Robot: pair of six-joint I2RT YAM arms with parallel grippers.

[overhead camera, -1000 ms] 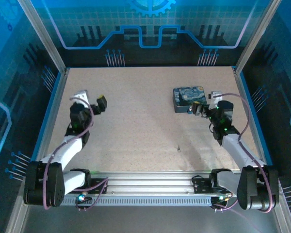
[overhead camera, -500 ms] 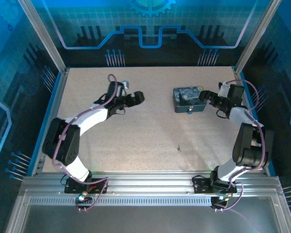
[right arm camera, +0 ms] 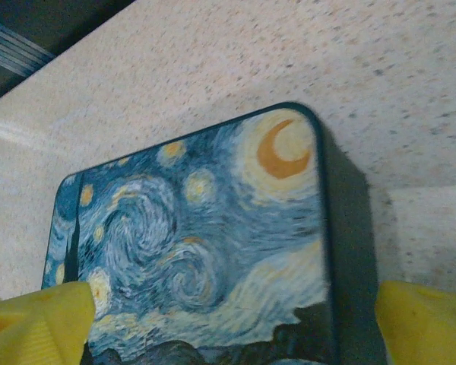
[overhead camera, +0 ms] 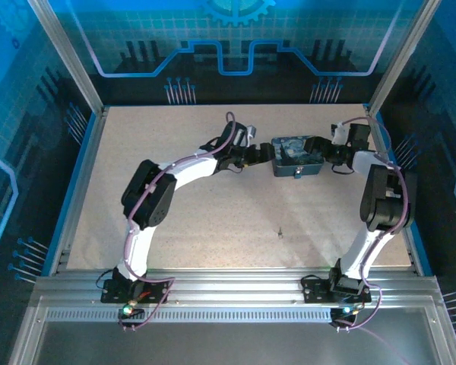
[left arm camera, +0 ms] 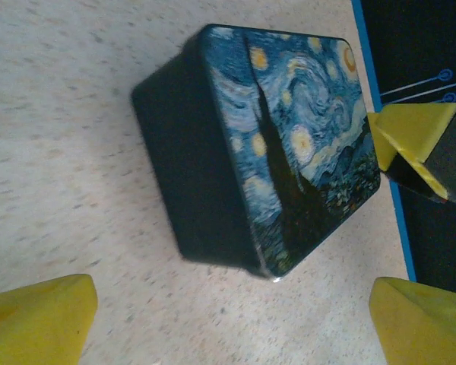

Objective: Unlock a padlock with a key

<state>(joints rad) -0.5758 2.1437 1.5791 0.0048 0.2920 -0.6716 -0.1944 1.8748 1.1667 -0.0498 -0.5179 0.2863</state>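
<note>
On either side of the tin [overhead camera: 295, 150], left gripper [overhead camera: 263, 154] and right gripper [overhead camera: 325, 149], both spread apart, should close squarely.

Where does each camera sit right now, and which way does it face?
Top external: above, behind the bases, looking down at the table; left gripper and right gripper flank the tin.
Left wrist: faces the tin's side and lid; own yellow fingers at the bottom corners.
Right wrist: close over the lid; own yellow fingers at the bottom corners.
Shared: every view shows the tin.
</note>
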